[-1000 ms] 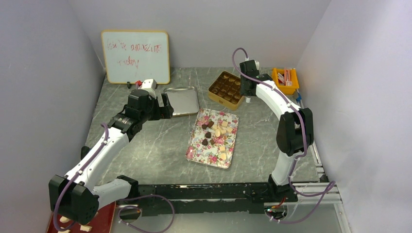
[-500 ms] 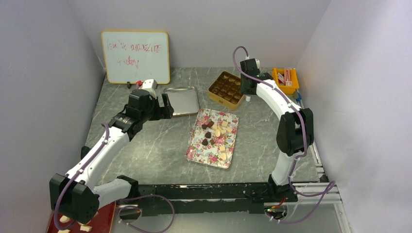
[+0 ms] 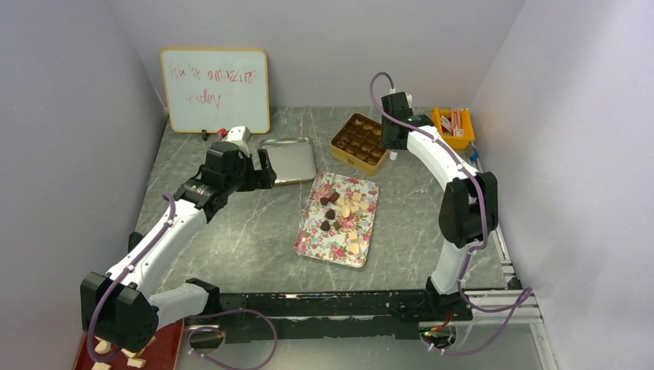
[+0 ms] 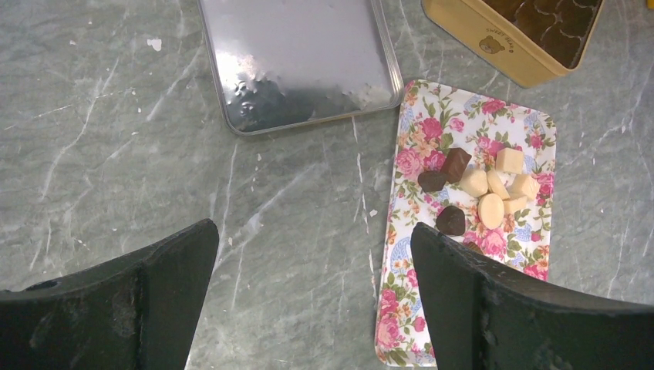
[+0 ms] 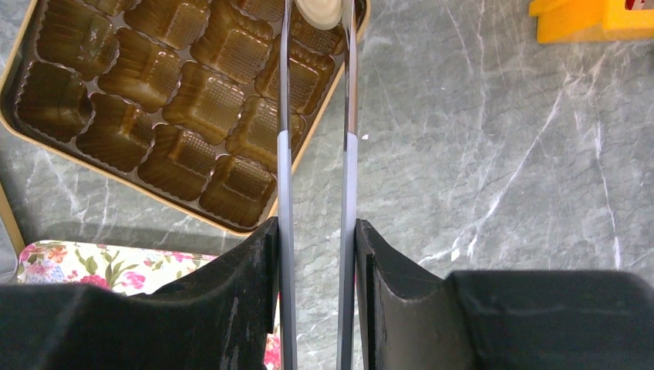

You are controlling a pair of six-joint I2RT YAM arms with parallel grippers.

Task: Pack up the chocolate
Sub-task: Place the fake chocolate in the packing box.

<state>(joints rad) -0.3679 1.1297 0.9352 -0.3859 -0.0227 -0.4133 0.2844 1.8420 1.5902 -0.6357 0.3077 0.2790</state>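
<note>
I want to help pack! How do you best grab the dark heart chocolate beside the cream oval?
Probably straight down onto the dark heart, pinching its near and far edges. It lies flat, and the cream oval crowds its right side.

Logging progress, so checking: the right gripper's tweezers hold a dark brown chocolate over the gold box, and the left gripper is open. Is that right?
Not quite. The chocolate in the tweezers is cream, not dark brown; the right wrist view shows it. Otherwise yes: the tweezers in the right gripper hold it over the gold box, and the left gripper is open.
</note>
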